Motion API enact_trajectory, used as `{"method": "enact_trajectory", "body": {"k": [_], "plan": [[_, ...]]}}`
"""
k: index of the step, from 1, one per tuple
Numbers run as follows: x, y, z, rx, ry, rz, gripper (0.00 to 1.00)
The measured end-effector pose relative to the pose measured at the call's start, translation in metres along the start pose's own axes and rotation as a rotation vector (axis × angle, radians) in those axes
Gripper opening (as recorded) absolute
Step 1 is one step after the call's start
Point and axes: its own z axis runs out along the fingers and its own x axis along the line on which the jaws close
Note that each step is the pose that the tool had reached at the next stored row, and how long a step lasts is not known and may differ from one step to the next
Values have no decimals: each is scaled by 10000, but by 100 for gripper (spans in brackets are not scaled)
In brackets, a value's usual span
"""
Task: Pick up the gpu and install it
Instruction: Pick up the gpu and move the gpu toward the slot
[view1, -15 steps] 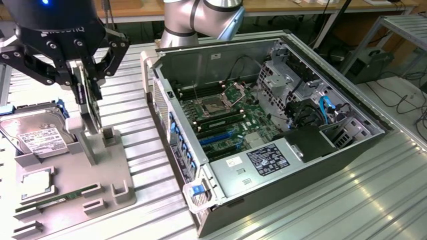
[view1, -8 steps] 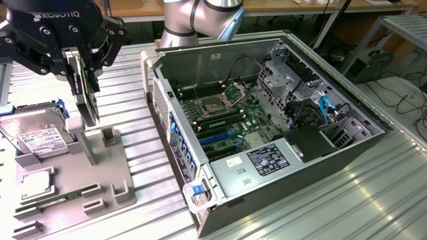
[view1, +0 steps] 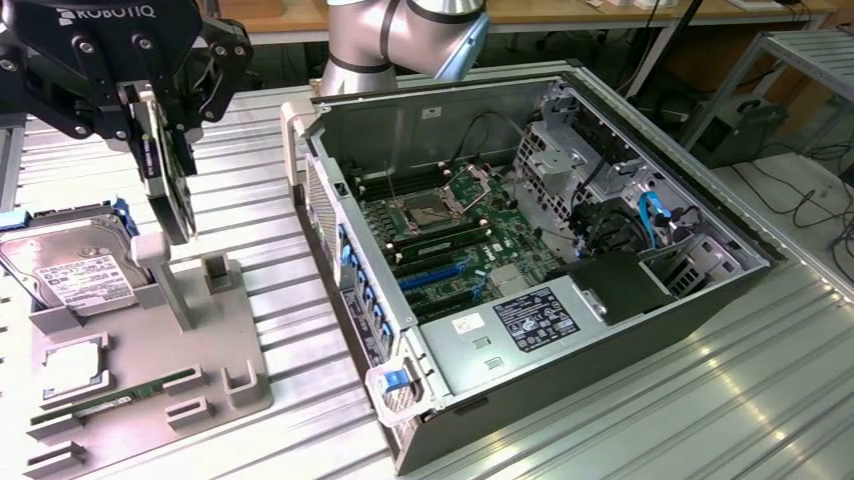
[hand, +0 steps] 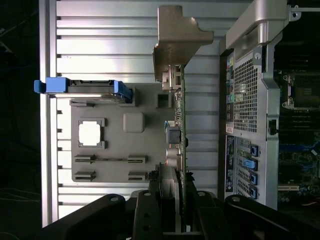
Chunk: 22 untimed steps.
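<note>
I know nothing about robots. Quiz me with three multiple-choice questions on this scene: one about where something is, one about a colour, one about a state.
1. Where is the gpu?
A. plugged in inside the machine
B. in the claw, over the grey tray
C. lying flat on the table

2. What colour are the side rails of the hard drive?
A. red
B. yellow
C. blue

3. How does the computer case stand?
A. side panel off, insides showing
B. closed all round
C. wrapped in plastic

Answers:
1 B: the claw grips the gpu edge-on above the tray, outside the case.
2 C: a blue rail sits at each end of the hard drive in the wrist view.
3 A: the motherboard shows plainly inside the case.
</note>
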Motion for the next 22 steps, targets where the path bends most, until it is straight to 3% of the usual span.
{"method": "enact_trajectory", "body": {"k": [13, 22], "plan": [[-52, 0, 0, 1, 1, 1, 29], [-147, -1, 1, 1, 1, 0, 29]]}}
